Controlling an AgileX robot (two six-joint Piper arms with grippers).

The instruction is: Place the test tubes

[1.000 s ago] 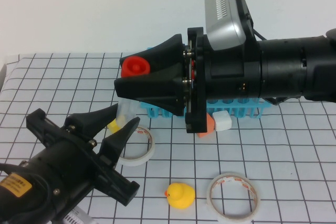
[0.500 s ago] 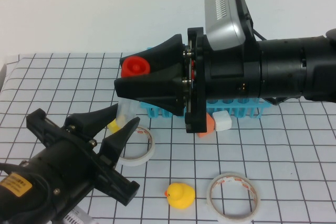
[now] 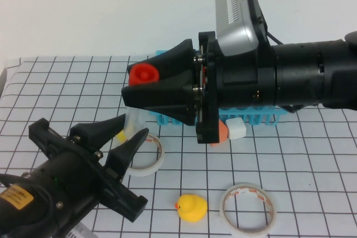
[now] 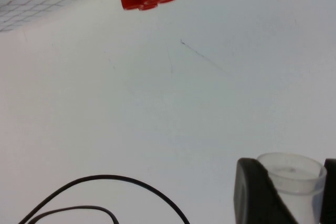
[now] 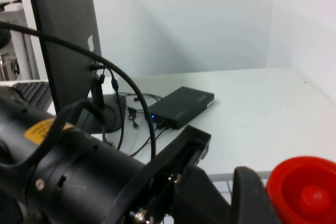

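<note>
Down in the lower left of the high view, the left claw (image 3: pixel 133 126) sat low over the gridded counter (image 3: pixel 312 165), and it was clamped on a clear tube (image 3: pixel 134 117). The tube stood right between the two fingertips, with a bit of yellow (image 3: pixel 120 135) showing beside it. The left wrist view confirmed it: the tube's round end (image 4: pixel 291 174) was wedged between the black fingers (image 4: pixel 257 192).

At bottom centre there was a yellow duck (image 3: pixel 191 207) with one tape roll (image 3: pixel 248 210) to its right, and another tape roll (image 3: pixel 146 157) lay just under the left claw.

Further back, an orange block (image 3: pixel 221 132) and a white block (image 3: pixel 235 128) lay against the blue rack (image 3: pixel 262 116).

Up at mid-frame, the right claw (image 3: pixel 134 80) hung above the left one and pointed left, pinching a red cap (image 3: pixel 144 73) at its tips. Whatever was behind that cap was hidden by the fingers.
</note>
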